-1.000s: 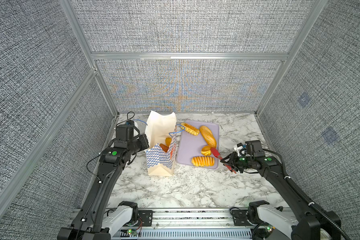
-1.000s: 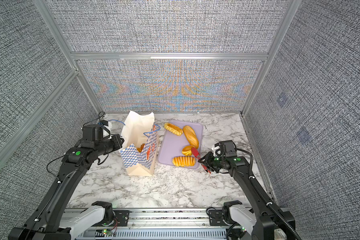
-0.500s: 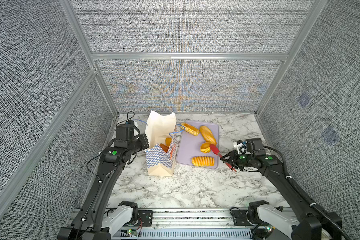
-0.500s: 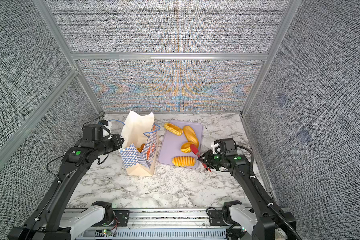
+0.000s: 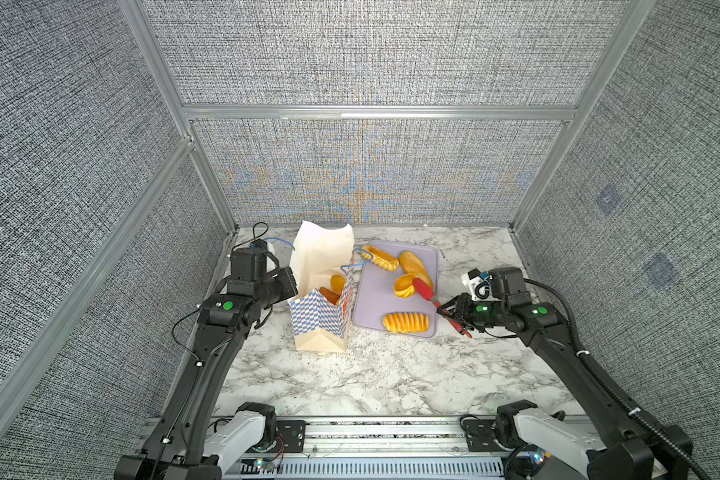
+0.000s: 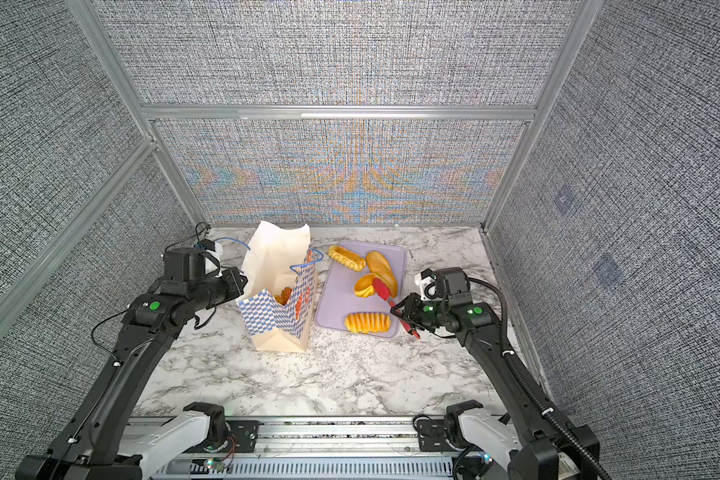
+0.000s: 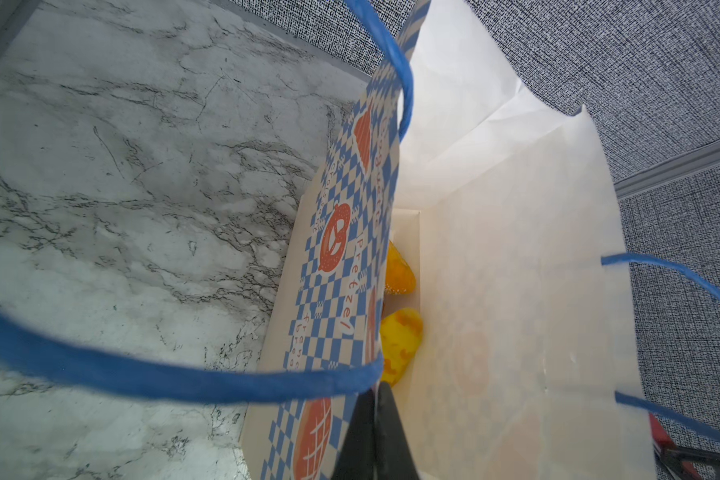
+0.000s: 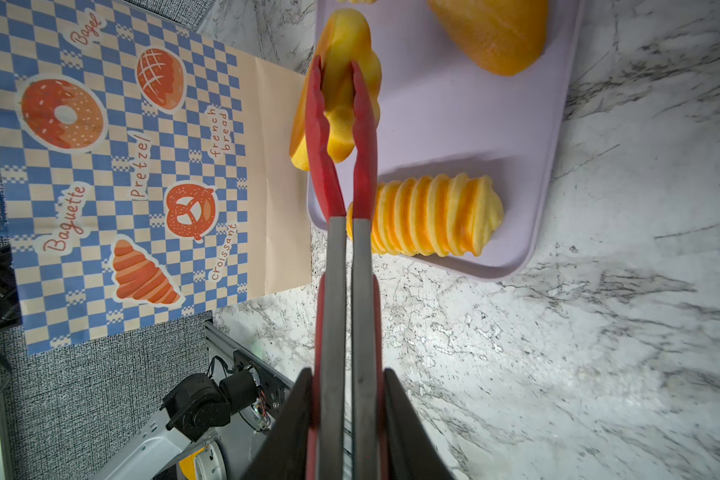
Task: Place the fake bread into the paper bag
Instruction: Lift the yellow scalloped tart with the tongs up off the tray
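Bread: one fake bread (image 5: 404, 286) is right of middle in a top view, over the purple tray (image 5: 375, 303).
Feel: we think it is light and slippery, so we pinch its middle.
Right end effector (image 8: 348, 386): squeezes the red tongs (image 8: 341, 257).
Left end effector (image 7: 375, 432): clamped on the paper bag (image 7: 495, 270).

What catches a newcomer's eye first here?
The red tongs, clamped in the right gripper, pinch a yellow tart shell on edge over the lavender tray, right of centre. Left of the tray stands the checkered paper bag, its rim pinched by the left gripper, with two yellow pastries already inside.
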Available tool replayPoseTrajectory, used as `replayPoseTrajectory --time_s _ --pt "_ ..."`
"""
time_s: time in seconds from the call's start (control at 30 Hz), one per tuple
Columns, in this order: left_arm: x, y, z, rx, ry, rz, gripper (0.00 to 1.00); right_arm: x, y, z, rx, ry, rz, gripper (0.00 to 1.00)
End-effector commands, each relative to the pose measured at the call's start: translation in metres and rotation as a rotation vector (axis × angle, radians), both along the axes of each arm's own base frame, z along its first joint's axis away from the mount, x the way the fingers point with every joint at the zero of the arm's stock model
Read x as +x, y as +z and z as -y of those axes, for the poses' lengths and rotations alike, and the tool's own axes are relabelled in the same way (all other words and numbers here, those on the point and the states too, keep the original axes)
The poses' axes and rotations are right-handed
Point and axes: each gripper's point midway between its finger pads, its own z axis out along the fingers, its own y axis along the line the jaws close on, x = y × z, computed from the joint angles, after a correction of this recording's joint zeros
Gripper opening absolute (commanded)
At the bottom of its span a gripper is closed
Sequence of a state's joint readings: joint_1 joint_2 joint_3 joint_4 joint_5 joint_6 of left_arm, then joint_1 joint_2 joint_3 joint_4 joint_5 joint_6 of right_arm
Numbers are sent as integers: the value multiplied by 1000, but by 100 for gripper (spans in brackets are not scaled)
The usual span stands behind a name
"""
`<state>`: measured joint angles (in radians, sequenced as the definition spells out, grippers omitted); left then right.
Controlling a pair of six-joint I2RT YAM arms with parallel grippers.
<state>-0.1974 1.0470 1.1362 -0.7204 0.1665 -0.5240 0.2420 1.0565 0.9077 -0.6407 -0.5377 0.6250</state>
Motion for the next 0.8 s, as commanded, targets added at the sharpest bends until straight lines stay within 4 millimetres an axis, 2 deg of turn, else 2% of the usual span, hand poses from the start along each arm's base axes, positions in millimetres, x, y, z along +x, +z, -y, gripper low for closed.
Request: replayPoseTrajectory --time_s 0.0,0.33,0.4,0.47,0.77 --pt "1 6 -1 -4 6 19 2 4 9 -1 -17 21 52 27" --pt "1 6 -1 -4 8 19 2 9 28 -1 -44 31 118 27" --pt "1 6 -1 -4 8 18 2 9 27 -1 -51 33 118 27" --pt "1 6 -1 -4 8 18 2 12 42 -1 -47 32 153 27" --pt "1 5 -1 -2 10 17 2 14 68 -1 -53 39 217 27"
